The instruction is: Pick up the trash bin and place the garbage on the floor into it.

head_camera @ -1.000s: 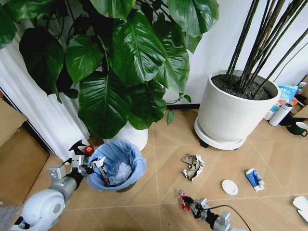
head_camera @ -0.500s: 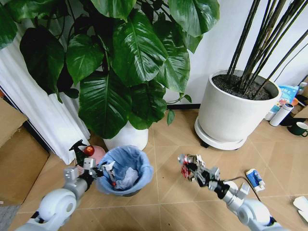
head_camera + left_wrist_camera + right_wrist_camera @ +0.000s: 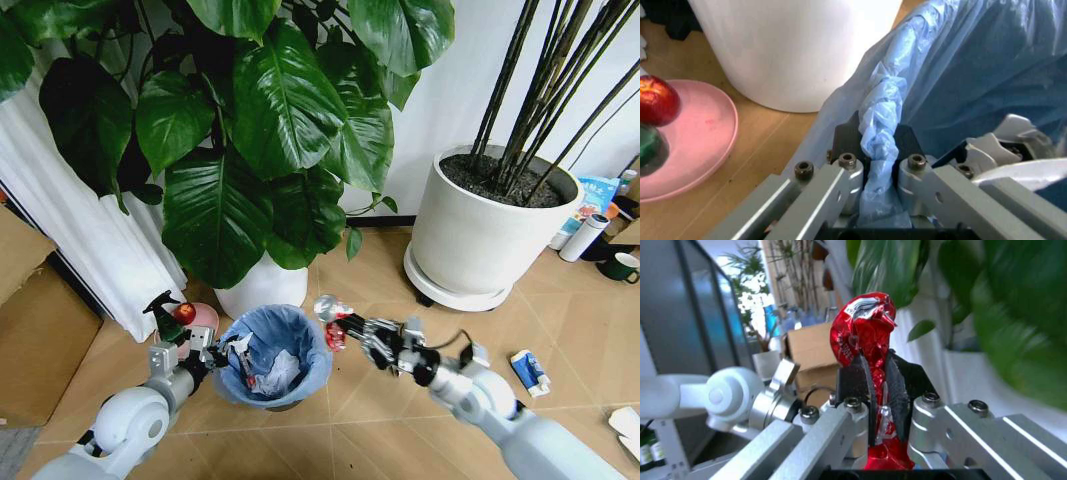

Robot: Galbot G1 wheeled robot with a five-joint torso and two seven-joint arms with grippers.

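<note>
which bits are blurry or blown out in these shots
Right wrist view: the red can in the right gripper is sharp, the leaves behind smeared, the window side bright. Left wrist view: the left gripper on the trash bin liner is sharp. Head view: evenly lit, glossy leaf glare.

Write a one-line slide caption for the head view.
Left gripper clamps the trash bin rim while right gripper holds the red crumpled can beside it.

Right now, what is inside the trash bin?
Crumpled white paper lies inside the trash bin, on its blue liner. The bag's folds hide the bottom. The left tool grips the rim; the right tool holds a red can.
</note>
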